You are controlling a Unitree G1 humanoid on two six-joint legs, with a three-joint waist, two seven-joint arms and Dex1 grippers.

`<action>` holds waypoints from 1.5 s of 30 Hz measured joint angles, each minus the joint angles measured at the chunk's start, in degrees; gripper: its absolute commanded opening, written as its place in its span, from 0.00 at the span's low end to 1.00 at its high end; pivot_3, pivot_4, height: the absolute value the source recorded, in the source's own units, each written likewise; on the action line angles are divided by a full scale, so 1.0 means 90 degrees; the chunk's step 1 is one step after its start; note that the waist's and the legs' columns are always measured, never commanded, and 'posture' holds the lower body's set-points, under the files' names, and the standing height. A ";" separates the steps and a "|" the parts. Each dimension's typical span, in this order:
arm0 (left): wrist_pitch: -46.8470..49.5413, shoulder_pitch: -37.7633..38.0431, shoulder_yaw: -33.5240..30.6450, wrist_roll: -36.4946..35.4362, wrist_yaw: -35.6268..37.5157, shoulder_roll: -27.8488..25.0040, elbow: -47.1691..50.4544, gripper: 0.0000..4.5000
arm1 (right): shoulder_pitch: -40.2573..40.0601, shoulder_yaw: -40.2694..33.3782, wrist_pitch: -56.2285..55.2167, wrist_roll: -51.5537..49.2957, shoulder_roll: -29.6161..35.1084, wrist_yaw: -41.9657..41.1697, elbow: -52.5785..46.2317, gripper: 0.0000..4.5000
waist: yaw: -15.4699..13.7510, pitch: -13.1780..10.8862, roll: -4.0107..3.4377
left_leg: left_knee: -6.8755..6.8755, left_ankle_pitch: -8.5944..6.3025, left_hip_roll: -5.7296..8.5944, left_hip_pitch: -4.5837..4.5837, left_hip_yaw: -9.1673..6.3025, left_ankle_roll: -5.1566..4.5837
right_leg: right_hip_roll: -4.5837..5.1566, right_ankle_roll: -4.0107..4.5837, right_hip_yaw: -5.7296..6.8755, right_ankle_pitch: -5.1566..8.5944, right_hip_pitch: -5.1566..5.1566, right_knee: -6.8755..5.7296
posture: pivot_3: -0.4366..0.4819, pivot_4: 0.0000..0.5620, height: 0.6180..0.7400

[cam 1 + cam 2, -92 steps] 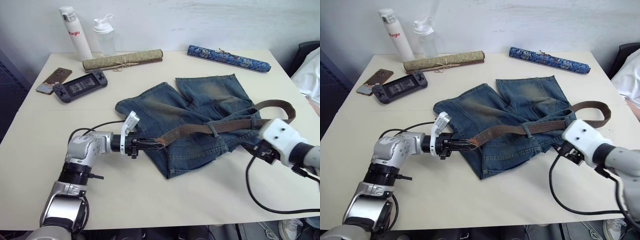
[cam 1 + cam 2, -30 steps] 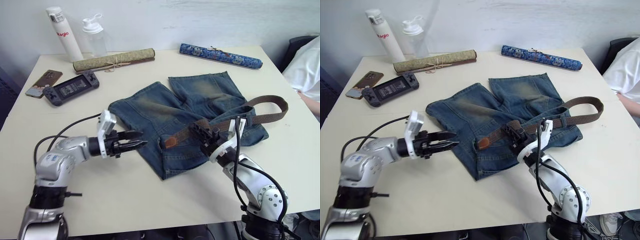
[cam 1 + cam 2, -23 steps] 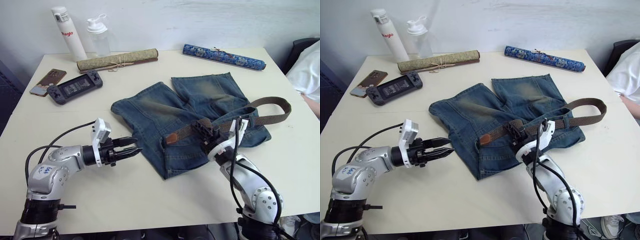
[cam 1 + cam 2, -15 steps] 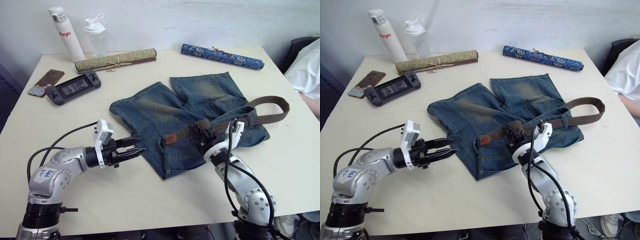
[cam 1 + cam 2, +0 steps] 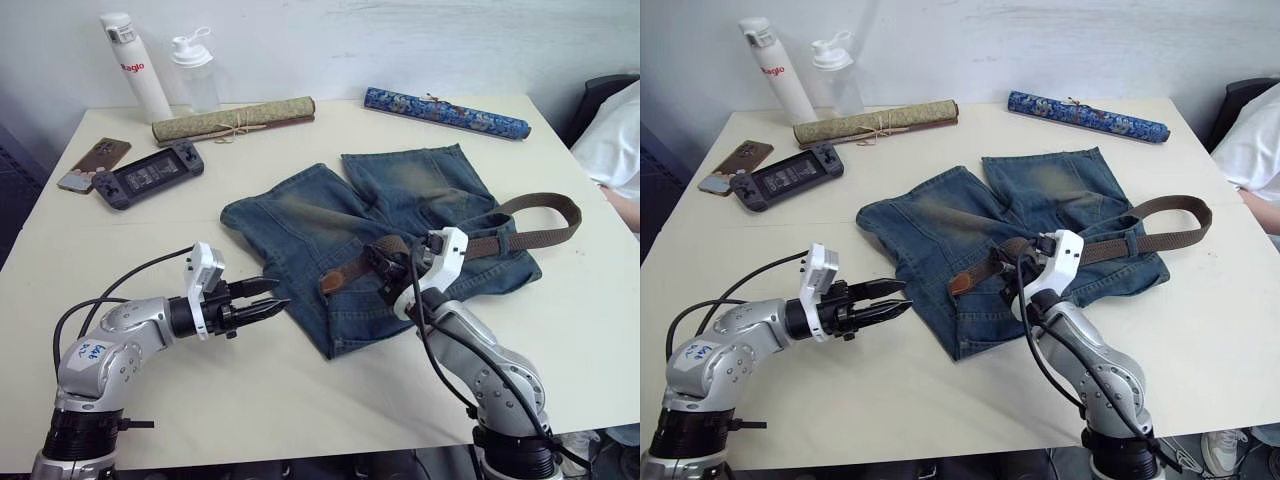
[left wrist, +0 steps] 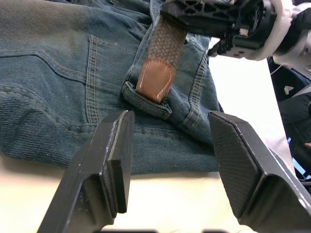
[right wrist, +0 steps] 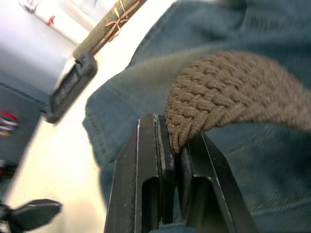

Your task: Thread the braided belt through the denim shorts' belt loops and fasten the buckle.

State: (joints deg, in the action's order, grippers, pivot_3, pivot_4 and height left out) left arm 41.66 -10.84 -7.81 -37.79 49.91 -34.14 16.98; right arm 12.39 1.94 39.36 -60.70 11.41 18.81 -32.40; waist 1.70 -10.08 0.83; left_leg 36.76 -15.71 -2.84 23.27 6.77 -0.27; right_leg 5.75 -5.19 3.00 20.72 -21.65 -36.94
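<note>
The denim shorts lie flat mid-table, waistband toward me. The braided belt crosses the waistband and curls into a loop at the right. Its brown leather tip rests on a denim belt loop at the waistband edge. My right gripper is shut on the belt a short way behind the tip, lifting it slightly off the denim. My left gripper hovers open just left of the shorts, level with the tip, holding nothing. The buckle is hidden.
Along the far edge stand a white bottle, a clear bottle, a rolled olive mat and a blue patterned roll. A phone and a game console lie far left. A person's white sleeve shows at the right.
My right gripper has shifted left along the waistband and closed on the belt, and its wrist has turned over. The belt tip moved slightly right. The left gripper opened and moved a little.
</note>
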 measured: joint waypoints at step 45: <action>0.0049 -0.0568 0.0448 0.0166 0.0226 -0.0297 -0.0444 0.60 | 0.0343 0.1061 0.0497 0.0367 0.0725 -0.0175 -0.0719 0.00 | 0.0005 -0.0001 -0.0002 | -0.0003 0.0001 -0.0006 -0.0001 0.0003 0.0003 | -0.0006 -0.0001 -0.0001 -0.0001 -0.0003 0.0003 | 0.48 0.27 0.97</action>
State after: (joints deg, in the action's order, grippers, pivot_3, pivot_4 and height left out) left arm 42.10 -15.95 -3.78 -36.30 51.95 -36.81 12.98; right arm 15.48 11.49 43.83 -57.40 17.93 17.23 -38.87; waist 1.74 -10.10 0.81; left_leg 36.73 -15.71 -2.89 23.26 6.79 -0.24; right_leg 5.69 -5.20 2.99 20.71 -21.68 -36.91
